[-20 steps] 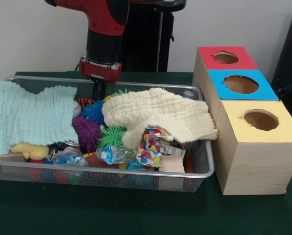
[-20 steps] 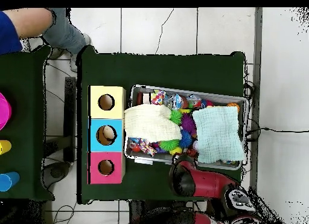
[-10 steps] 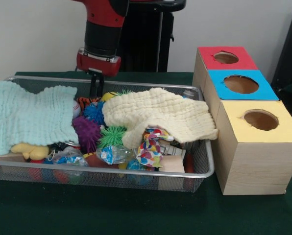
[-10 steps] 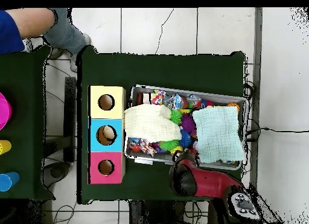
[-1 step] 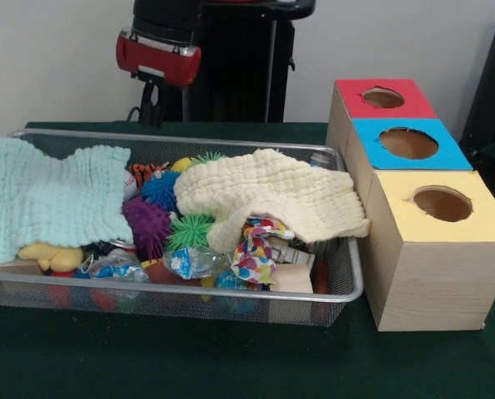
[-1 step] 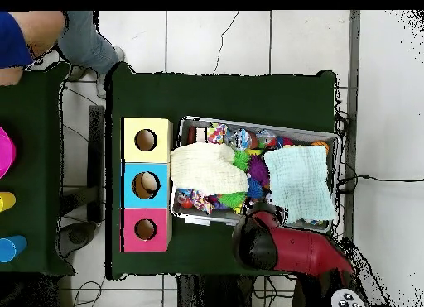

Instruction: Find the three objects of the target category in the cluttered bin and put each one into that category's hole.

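Gripper (image 5: 153, 106) raised above wire bin's (image 5: 347, 274) far rim, nothing visibly held; jaw state cannot be determined; bin holds mint cloth (image 5: 52, 199), spiky balls (image 5: 146, 224), cream cloth (image 5: 272, 195); three-hole box (image 5: 430, 266) stands just right of bin.

You have a table covered in dark green cloth (image 5: 189, 374). On it sits a silver wire-mesh bin (image 5: 347, 283), heaped with toys and cloths. Just beside the bin stands a pale wooden box (image 5: 430, 283), its top painted red, blue and yellow, each with a round hole.
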Controlling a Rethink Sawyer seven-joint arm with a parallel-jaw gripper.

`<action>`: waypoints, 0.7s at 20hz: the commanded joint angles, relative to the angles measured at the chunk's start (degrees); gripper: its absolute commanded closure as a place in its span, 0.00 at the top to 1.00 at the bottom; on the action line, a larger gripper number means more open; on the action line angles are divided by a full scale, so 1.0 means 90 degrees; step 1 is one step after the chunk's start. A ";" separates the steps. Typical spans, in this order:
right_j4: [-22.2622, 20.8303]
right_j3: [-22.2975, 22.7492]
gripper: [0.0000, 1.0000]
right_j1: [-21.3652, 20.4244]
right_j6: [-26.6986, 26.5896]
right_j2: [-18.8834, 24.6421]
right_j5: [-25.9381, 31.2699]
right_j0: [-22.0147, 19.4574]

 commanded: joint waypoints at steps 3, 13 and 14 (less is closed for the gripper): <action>0.0222 0.0027 0.00 -0.0009 0.0564 0.0669 0.0378 0.0040; 0.0230 -0.0076 1.00 0.0451 0.0823 0.0392 -0.0039 0.0286; 0.0214 -0.0088 1.00 0.0460 0.0812 0.0389 -0.0069 0.0279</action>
